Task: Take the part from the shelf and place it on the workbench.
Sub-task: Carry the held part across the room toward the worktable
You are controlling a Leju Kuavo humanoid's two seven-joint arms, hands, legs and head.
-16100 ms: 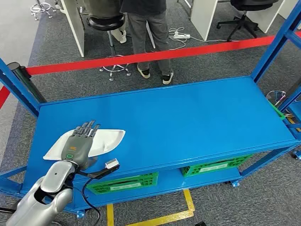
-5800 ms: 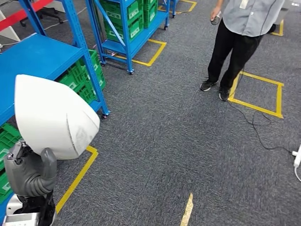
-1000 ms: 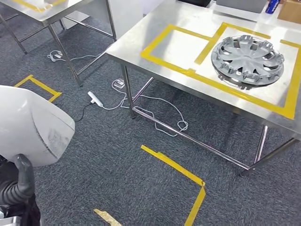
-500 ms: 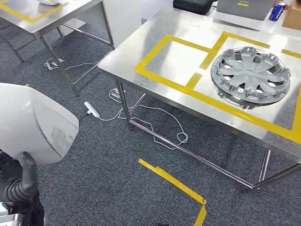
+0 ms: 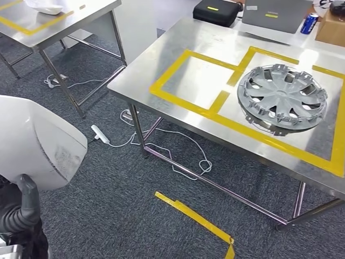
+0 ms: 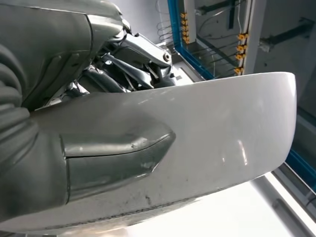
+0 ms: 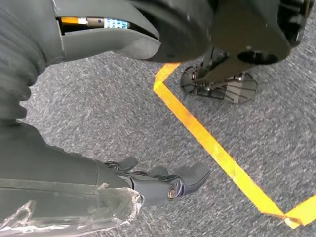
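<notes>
Part [image 5: 36,143]: white, smooth, curved shell with a scuffed grey patch near its rounded end. Held up at the lower left of the head view, over grey carpet, well apart from the workbench. In the left wrist view the part [image 6: 223,133] runs across the frame with the thick grey thumb pressed flat on its face.

Left hand [image 5: 20,213]: dark grey, below the part, gripping it; thumb on one side, the darker fingers [image 6: 126,69] behind the other side.

Right hand [image 7: 160,185]: hanging low over the carpet, holding nothing, its fingers stretched out and slightly apart.

Workbench [image 5: 163,59]: steel top on thin steel legs, marked with yellow tape into rectangles. The near-left rectangle holds nothing.

Hubcap [image 5: 282,97]: silver, spoked, lying flat inside the right-hand taped rectangle.

Black case [image 5: 215,11]: at the far edge of the workbench.

Laptop [image 5: 276,8]: grey, open, just beside the case.

Blue can [image 5: 309,23]: upright, near the laptop.

Cardboard box [image 5: 330,27]: at the far right corner.

Second table [image 5: 87,8]: steel, upper left, with yellow tape and a white object [image 5: 45,7] on it.

Floor: white power strip [image 5: 100,134] and white cable [image 5: 187,156] under the workbench; yellow tape [image 5: 195,216] on the carpet.
</notes>
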